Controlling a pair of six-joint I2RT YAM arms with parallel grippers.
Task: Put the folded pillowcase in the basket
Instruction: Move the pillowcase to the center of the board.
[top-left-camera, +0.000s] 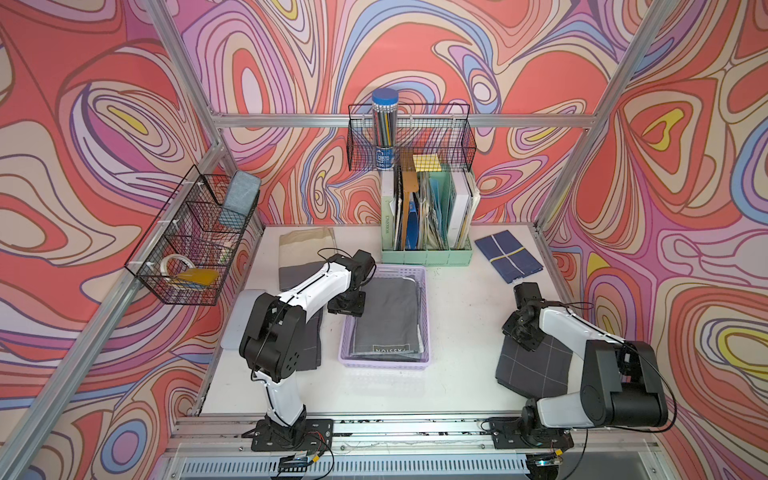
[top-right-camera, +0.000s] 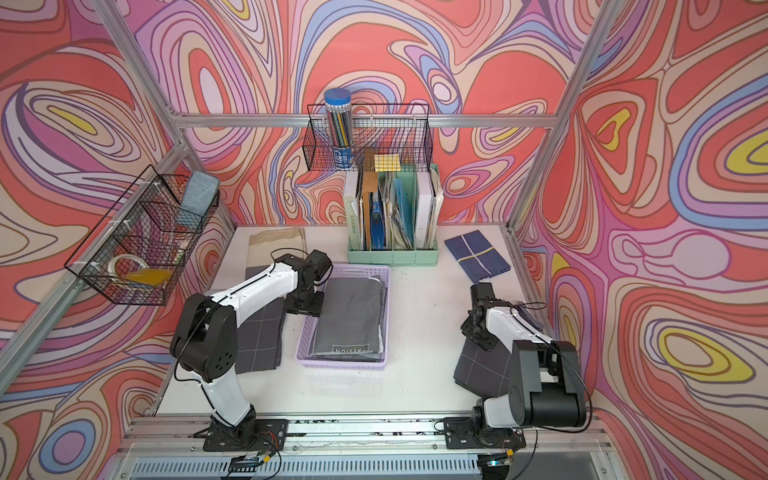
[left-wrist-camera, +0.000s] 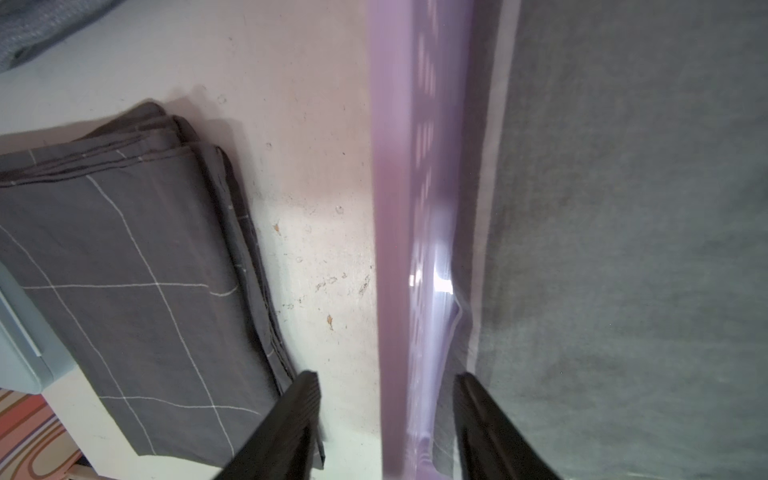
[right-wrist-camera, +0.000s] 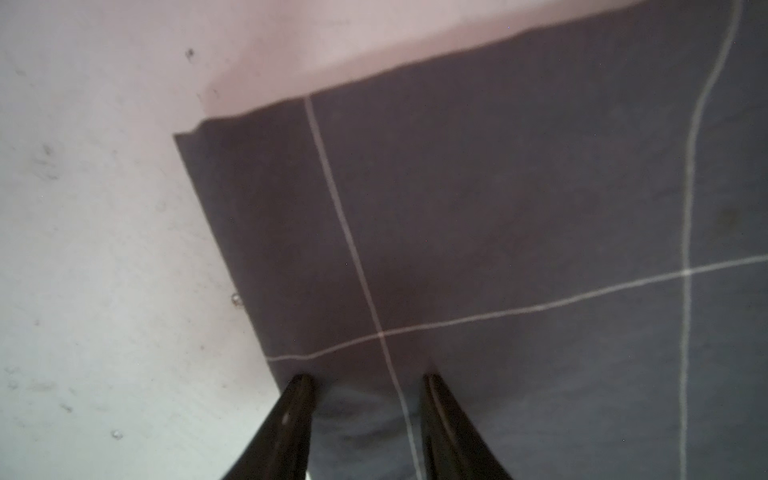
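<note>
The pillowcase (top-left-camera: 388, 320) (top-right-camera: 351, 316), plain grey and folded, is lying flat inside the basket (top-left-camera: 382, 362) (top-right-camera: 343, 362), filling most of it. A printed label is showing at its near end. The basket is sitting in the middle of the table (top-left-camera: 457, 332), just in front of the file holder (top-left-camera: 428, 253).

The left tool (top-left-camera: 347, 302) (left-wrist-camera: 384, 376) is hanging over the basket's far left side with its jaws standing apart and the basket's wall between them. In the left wrist view one finger (left-wrist-camera: 299, 415) is sitting over bare table outside the lilac wall (left-wrist-camera: 399, 208), and the other is sitting over the edge of the pillowcase (left-wrist-camera: 623, 249). The wall is blurred there. The left checked cloth (top-right-camera: 262, 336) (left-wrist-camera: 124, 270) is lying beside the basket, apart from it and partly under the left arm.

The right tool (top-left-camera: 521, 338) (right-wrist-camera: 368, 378) is pointing down at the right checked cloth (top-left-camera: 536, 365) (right-wrist-camera: 498, 208), near that cloth's far left corner. Its jaws are also standing apart, with the tips close to the fabric. I cannot tell whether they are touching it.

A beige cloth (top-left-camera: 305, 245) is lying at the back left of the table, and a navy cloth (top-left-camera: 508, 255) is lying at the back right, beside the file holder.
</note>
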